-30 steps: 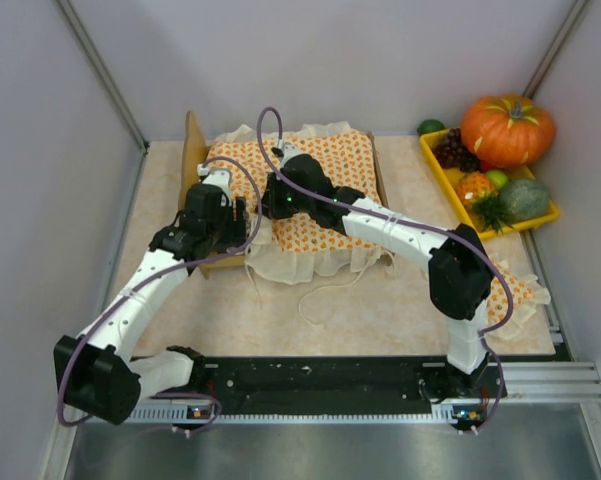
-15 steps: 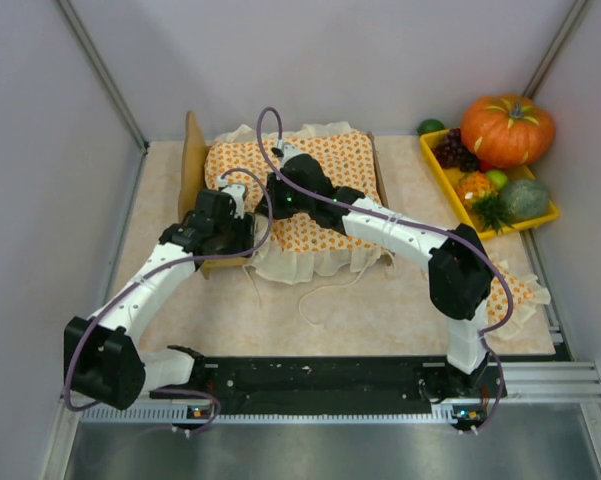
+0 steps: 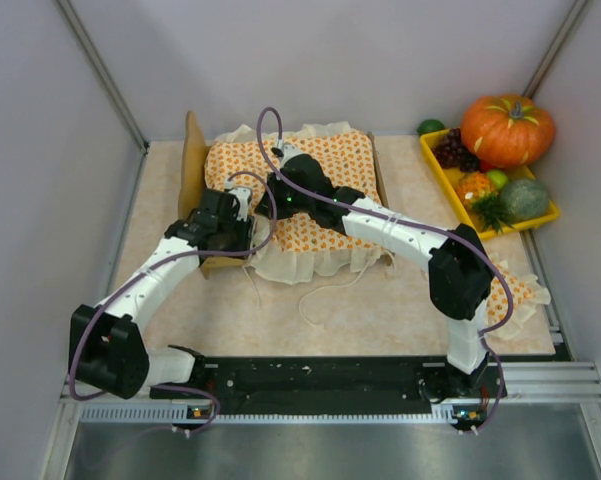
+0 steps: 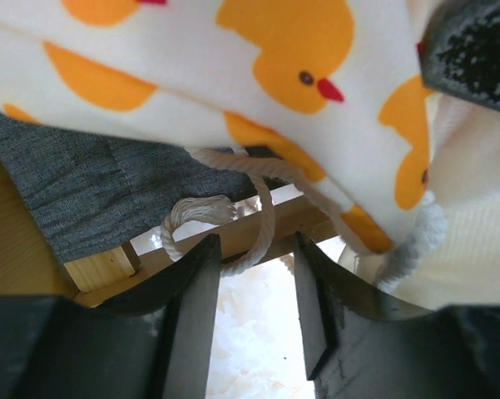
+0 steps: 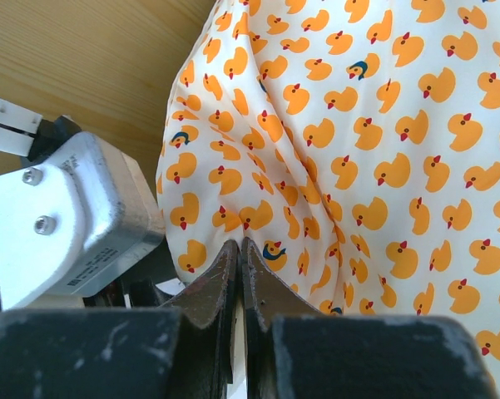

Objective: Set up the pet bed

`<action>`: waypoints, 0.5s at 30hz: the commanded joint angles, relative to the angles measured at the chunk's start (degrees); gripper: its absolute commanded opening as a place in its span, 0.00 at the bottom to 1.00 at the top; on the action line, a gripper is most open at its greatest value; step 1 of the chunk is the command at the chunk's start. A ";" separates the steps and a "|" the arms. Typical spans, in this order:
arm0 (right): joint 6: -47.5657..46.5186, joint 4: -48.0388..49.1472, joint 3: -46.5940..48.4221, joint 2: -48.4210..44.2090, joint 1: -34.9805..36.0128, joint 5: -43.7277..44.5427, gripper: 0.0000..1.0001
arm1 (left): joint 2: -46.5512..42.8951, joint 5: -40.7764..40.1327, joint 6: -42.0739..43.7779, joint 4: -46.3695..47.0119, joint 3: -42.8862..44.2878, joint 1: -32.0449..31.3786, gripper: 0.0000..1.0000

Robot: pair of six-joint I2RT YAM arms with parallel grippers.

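Looking down from the top camera: the pet bed (image 3: 192,165) sits at the far left of the table (image 3: 380,300). Its headboard stands upright at its left end, and a duck-print bedspread (image 3: 330,165) covers the frame with the ruffle hanging over the near side. My left gripper (image 3: 238,222) is at the bed's near-left corner and my right gripper (image 3: 277,192) is just beside it on the bedspread; I cannot tell the finger gap from up here. A yellow tray (image 3: 435,160) of fruit and a pumpkin (image 3: 507,128) are at far right, well apart from the bed, and a ruffled pillow (image 3: 520,290) lies near the right edge, partly behind my right arm. Left wrist: my fingers (image 4: 195,307) stand apart with a moderate gap and nothing between them. Past the tips a white cord (image 4: 262,212) loops over the bed's wooden rail (image 4: 108,268), with the grey fabric base (image 4: 75,183) at left and the bedspread draped above. Right wrist: my fingers (image 5: 220,283) are pressed together, pinching the bedspread's lower edge. Headboard wood (image 5: 83,58) shows upper left, and a grey metal block (image 5: 66,216) sits against the fabric at left.
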 commanded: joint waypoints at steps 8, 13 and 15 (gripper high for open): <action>-0.28 1.08 1.52 -0.85 0.16 -0.46 0.00 | 1.26 -0.93 1.96 0.25 2.79 0.17 0.19; -0.36 1.08 1.61 -0.85 0.07 -0.46 0.00 | 1.26 -1.01 2.05 -0.10 2.79 0.17 0.11; -0.28 1.08 1.52 -0.76 0.16 -0.55 0.00 | 1.26 -1.10 2.14 -0.10 2.79 0.17 0.06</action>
